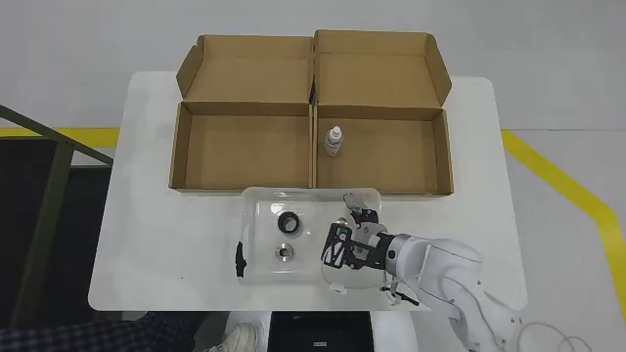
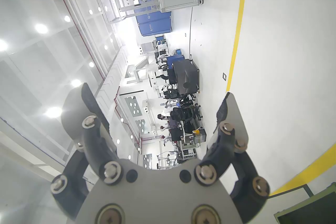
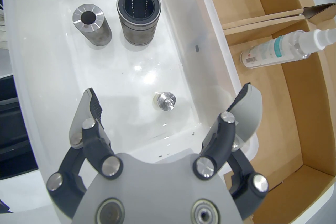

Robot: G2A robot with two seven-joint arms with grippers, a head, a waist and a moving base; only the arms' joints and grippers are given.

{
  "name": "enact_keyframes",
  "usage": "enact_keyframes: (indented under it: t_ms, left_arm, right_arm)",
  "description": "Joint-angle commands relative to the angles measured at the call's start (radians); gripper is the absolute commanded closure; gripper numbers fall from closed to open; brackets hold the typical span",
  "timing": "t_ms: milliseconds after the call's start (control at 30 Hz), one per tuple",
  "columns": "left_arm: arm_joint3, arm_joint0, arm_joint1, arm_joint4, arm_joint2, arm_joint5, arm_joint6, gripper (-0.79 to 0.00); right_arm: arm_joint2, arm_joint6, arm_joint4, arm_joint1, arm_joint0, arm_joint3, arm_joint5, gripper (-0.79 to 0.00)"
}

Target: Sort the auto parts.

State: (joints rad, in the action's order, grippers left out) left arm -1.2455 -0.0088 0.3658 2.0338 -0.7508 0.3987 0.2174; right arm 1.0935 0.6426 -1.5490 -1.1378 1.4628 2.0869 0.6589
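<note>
Under the right gripper (image 3: 168,87) sits a white table (image 1: 156,254). Two open cardboard boxes (image 1: 245,152) stand side by side past the gripper's tips, lids folded back. A white bin (image 3: 210,33) sits directly below the gripper, touching the boxes' near walls. The right gripper hovers over the bin, fingers spread wide and holding nothing, with one finger above the bin rim on the box side. A clear spray bottle (image 3: 278,50) with a white cap and teal label stands upright in a box, beyond that finger and outside the bin. A linear bearing (image 3: 138,15) stands on end well ahead of the tips: dark grey cylinder, black end ring, ball rows visible in the bore. A steel sleeve (image 3: 92,25) stands just beside it, farther from the boxes; it is shorter, with a slotted bright face and a centre hole. A small metal stud (image 3: 165,101), shiny, lies on the bin floor between the spread fingers. The left gripper (image 2: 156,89) is off the table, fingers apart and empty, pointing into the room.
</note>
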Motion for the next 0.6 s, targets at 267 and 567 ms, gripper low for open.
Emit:
enact_keyframes:
  t_ms: [267,567]
  left_arm:
    - [0.000,0.000,0.000,0.000,0.000,0.000,0.000,-0.785]
    - [0.000,0.000,0.000,0.000,0.000,0.000,0.000,-0.785]
  right_arm:
    - [-0.037,0.042,-0.011,-0.004,-0.030,-0.037,-0.020,-0.631]
    - [-0.065,0.064,-0.021,-0.008,-0.059,-0.076,-0.048,-0.539]
